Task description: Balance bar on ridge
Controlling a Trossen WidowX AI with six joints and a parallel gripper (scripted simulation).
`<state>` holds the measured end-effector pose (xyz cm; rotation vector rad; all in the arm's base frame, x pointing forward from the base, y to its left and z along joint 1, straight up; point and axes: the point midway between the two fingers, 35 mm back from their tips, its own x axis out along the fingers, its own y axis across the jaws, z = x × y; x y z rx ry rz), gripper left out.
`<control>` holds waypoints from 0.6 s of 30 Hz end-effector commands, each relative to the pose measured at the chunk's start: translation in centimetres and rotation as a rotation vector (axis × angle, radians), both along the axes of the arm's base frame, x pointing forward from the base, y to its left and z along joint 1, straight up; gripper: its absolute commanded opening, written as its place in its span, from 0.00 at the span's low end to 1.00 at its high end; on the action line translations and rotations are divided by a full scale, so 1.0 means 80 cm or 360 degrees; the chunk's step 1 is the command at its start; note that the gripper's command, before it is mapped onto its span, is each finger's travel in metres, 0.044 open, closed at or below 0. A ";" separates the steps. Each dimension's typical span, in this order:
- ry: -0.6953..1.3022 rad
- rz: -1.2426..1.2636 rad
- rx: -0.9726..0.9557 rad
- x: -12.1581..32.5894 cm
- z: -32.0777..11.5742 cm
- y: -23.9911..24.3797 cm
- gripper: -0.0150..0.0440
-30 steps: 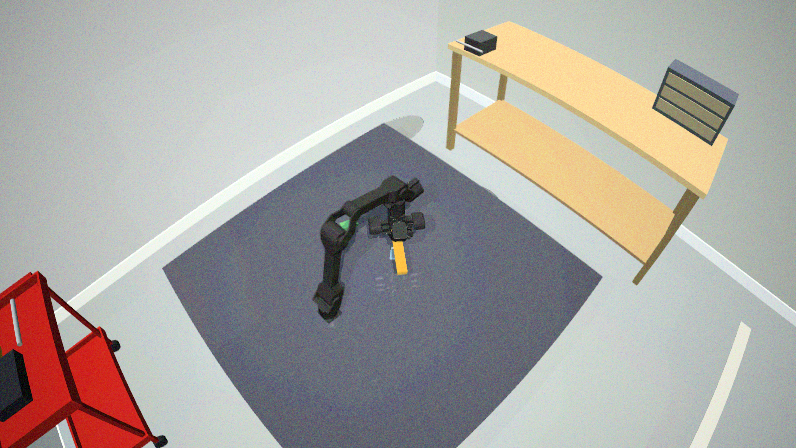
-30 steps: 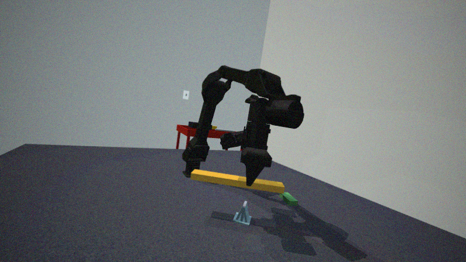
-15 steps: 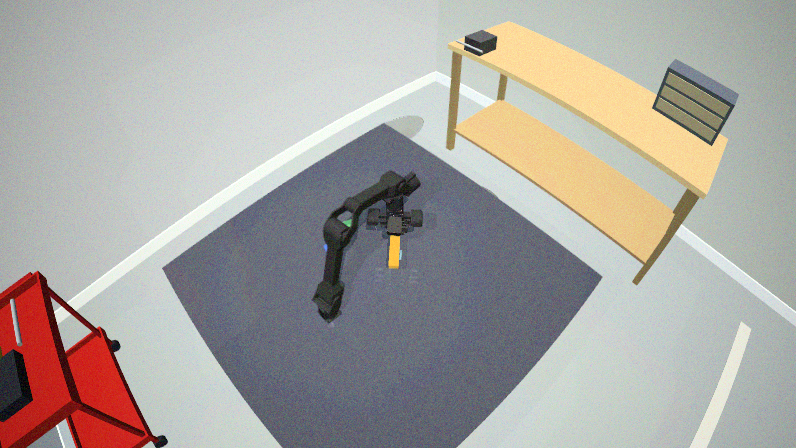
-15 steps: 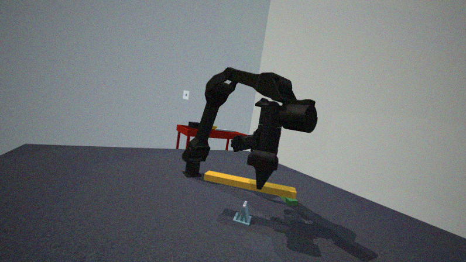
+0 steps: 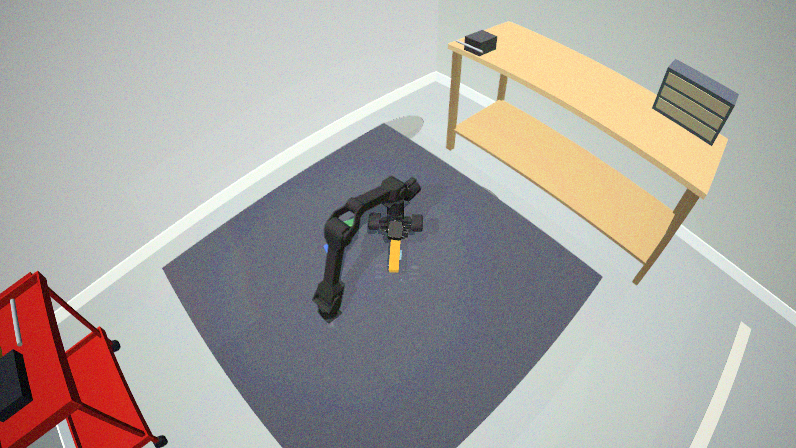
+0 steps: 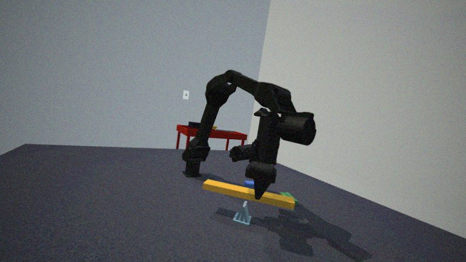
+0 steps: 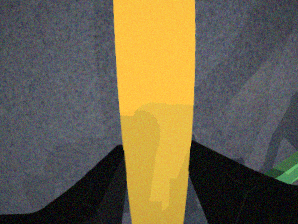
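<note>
Arm bends over the dark mat; your gripper pinches the yellow bar. In your exterior view, the bar hangs apart from the pale-blue ridge, at its 12 o'clock; green and blue blocks appear toward the ridge's 2 and 12 o'clock.

pale walls, dark mat, wooden workbench, red cart
</note>
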<state>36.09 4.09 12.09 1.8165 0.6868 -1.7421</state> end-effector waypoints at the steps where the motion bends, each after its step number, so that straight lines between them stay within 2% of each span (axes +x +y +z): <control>1: 0.0004 -0.0008 0.0004 0.000 -0.008 0.000 0.25; 18: 0.0004 -0.0010 0.0004 0.000 -0.016 -0.001 0.25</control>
